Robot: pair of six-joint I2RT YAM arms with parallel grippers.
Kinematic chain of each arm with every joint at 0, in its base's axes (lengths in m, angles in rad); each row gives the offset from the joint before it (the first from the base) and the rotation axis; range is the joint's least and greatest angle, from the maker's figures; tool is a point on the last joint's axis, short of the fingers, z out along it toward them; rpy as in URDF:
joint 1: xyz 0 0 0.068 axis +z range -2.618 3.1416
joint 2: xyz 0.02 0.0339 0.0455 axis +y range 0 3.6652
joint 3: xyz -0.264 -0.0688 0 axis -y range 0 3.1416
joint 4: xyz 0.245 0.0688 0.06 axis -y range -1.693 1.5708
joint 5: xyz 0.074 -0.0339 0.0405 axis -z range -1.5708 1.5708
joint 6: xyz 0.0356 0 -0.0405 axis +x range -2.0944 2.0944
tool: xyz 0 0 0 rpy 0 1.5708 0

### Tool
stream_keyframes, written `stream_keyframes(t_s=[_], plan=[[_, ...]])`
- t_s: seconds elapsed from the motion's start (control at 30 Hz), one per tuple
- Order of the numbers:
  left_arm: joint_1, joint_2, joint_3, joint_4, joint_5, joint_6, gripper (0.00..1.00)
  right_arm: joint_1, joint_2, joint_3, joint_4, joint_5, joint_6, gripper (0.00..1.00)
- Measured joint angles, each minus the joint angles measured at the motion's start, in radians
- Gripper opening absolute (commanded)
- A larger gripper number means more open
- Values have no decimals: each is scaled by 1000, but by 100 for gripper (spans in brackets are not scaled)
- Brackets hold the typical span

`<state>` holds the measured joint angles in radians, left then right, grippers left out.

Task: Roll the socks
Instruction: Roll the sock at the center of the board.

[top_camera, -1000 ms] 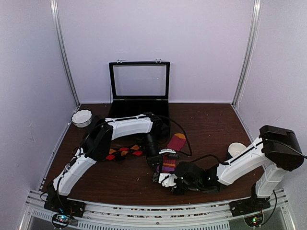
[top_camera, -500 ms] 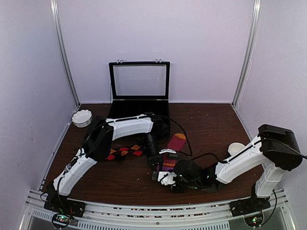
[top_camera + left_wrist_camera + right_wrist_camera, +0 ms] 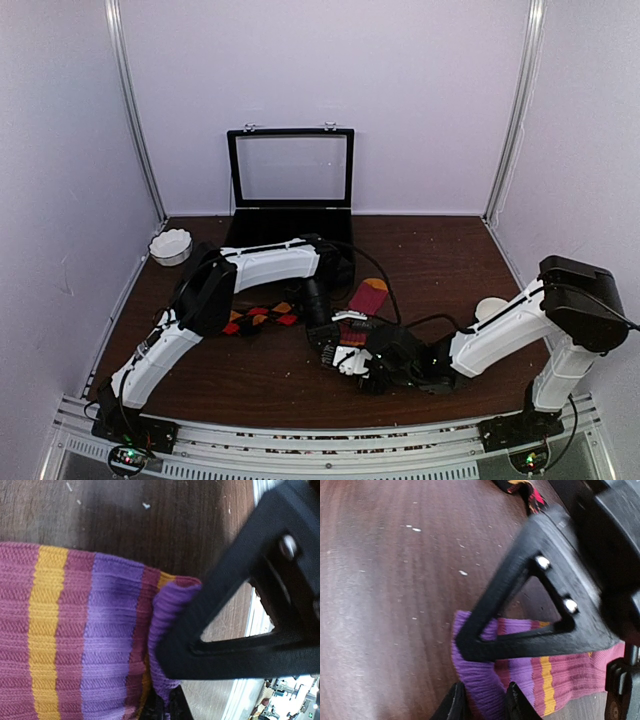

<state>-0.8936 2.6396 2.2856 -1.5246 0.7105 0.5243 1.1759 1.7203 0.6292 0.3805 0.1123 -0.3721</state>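
Pink striped sock (image 3: pixel 75 640) is held at its purple cuff by the right jaws. In the right wrist view the two dark fingers (image 3: pixel 454 705) are closed on the cuff's edge, and purple fabric fills the narrow gap between them. The left jaws are pressed together and set on the same cuff, just beyond the right jaws. One black triangular finger (image 3: pixel 520 615) of the left jaws is laid across the purple band, with its tip at the cuff's edge. Whether any fabric is caught between the left jaws cannot be told.

In the left wrist view the cuff's edge is seen raised into a small fold against a finger of the right jaws. Both sets of jaws are kept low over the table (image 3: pixel 440 260), almost touching each other.

Away from the jaws the sock is laid flat on the table, purple first, then magenta crossed by a yellow-orange stripe. Its reddish toe (image 3: pixel 368 296) is seen just beyond the jaws, on the far side.

To the left of the jaws, near but apart from them, the argyle sock (image 3: pixel 262 318) is spread flat, partly covered by the left arm. Well beyond the jaws a black case (image 3: pixel 290 225) is stood with its lid raised. A white bowl (image 3: pixel 170 245) is set far to their left. A white round object (image 3: pixel 492 310) is seen to their right, half hidden by the right arm.
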Motion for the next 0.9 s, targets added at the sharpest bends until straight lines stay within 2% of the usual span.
stream_keyframes(t_s=[0.23,0.67,0.77,0.9], plan=[[0,1,0,0,1,0,0,-11,0,-13,9,-18,45,13],[5,6,6,-4,1,-14,0,18,-16,-50,50,-21,65,20],[5,6,6,-4,1,-18,0,29,-17,-50,48,-15,63,18],[5,6,8,-5,1,-18,0,31,-17,-51,51,-3,65,9]])
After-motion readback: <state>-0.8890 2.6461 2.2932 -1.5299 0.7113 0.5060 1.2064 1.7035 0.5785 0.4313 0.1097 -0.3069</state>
